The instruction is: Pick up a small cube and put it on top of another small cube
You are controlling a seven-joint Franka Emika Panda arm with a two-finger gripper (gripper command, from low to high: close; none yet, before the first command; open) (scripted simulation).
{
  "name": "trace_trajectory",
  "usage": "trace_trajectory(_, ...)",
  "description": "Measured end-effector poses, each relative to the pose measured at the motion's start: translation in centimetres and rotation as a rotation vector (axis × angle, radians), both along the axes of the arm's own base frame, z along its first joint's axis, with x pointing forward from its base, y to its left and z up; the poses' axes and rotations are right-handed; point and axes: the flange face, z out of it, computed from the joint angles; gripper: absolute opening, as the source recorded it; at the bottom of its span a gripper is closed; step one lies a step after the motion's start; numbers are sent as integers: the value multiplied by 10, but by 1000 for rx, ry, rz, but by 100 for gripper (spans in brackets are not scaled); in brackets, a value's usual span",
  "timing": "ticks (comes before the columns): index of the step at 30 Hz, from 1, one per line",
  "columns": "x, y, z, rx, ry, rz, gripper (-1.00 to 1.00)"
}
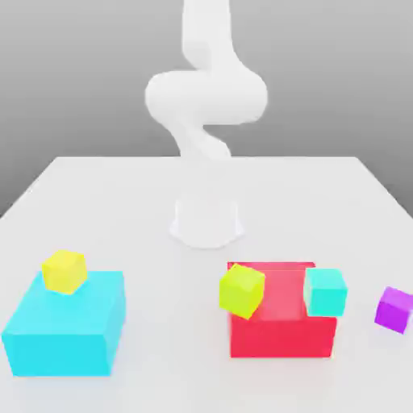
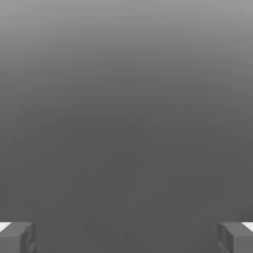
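Observation:
A small purple cube [image 1: 395, 309] lies on the white table [image 1: 121, 202] at the exterior view's far right edge, apart from the other blocks. In the hand view my gripper [image 2: 126, 237] is open: its two grey fingertips [image 2: 17, 237] stand far apart with nothing between them, against a plain grey background. The white arm [image 1: 206, 97] rises from its base [image 1: 206, 222] at the middle back of the table.
A big cyan block [image 1: 68, 327] at the front left carries a yellow-green cube [image 1: 64, 270]. A big red block [image 1: 282, 319] stands at the front right, with another yellow-green cube [image 1: 241, 290] at its left corner and a small cyan cube [image 1: 325, 291] at its right.

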Motion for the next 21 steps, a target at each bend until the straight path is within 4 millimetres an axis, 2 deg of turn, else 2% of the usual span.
trace_trajectory(2, 23, 27, -35, -2, 61, 76, 0)
trace_trajectory(5, 46, 71, -88, -14, 147, 182, 0)
trace_trajectory(10, 59, 149, -182, -57, 285, 351, 0)
trace_trajectory(13, 51, 194, -240, -97, 365, 448, 0)
trace_trajectory(16, 33, 235, -299, -148, 441, 541, 0)
trace_trajectory(18, 10, 266, -338, -192, 489, 620, 0)
trace_trajectory(21, -23, 295, -394, -262, 556, 710, 0)
